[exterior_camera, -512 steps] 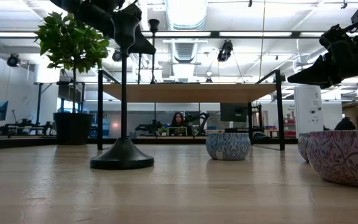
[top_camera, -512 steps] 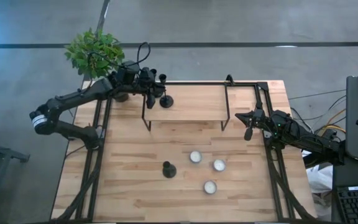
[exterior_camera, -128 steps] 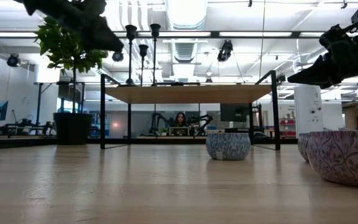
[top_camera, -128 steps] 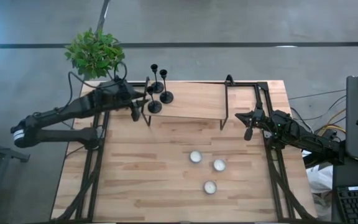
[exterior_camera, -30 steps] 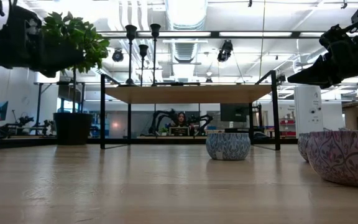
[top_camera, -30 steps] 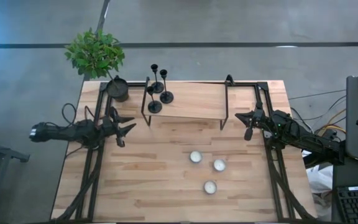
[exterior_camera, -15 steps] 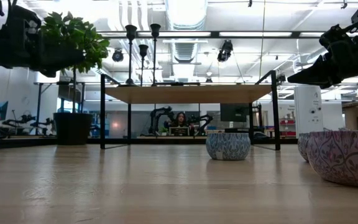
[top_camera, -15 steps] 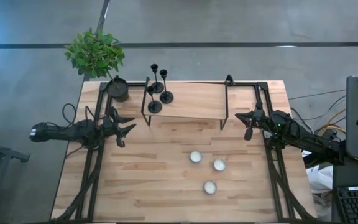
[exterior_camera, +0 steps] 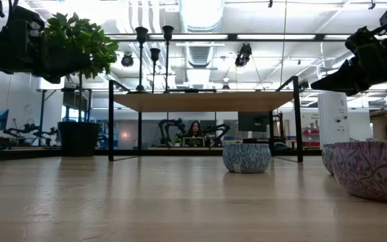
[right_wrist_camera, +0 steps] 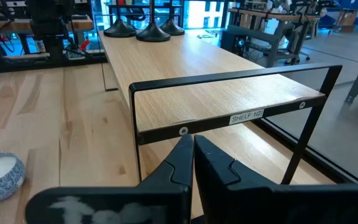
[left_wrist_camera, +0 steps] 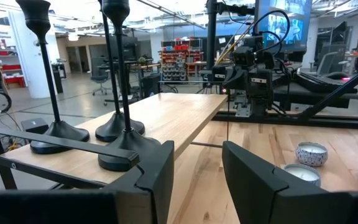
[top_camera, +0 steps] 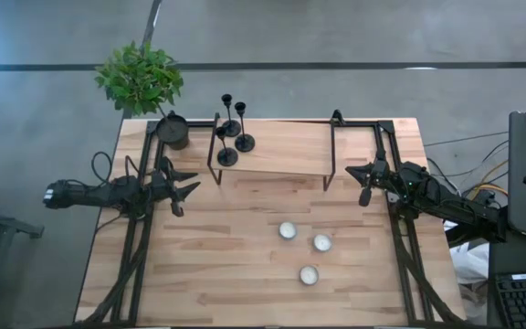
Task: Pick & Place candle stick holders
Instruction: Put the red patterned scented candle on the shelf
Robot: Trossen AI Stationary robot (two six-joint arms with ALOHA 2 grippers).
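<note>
— Where are the candlesticks (top_camera: 231, 128)?
— All three stand on the shelf (top_camera: 281, 151); three white-filled tealight cups (top_camera: 302, 244) sit on the tabletop (top_camera: 208, 265) before it.
— And the hands?
— Left hand (top_camera: 186, 190) beside the shelf, parted, empty; right hand (top_camera: 365, 194) closed, empty.

Closed jaws of the right gripper (right_wrist_camera: 192, 163) before a labelled wooden shelf (right_wrist_camera: 222, 93), candlesticks (right_wrist_camera: 145, 30) at its far end.

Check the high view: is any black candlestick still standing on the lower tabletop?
No, all three black candlesticks stand on the raised wooden shelf, clustered at its left end.
</note>
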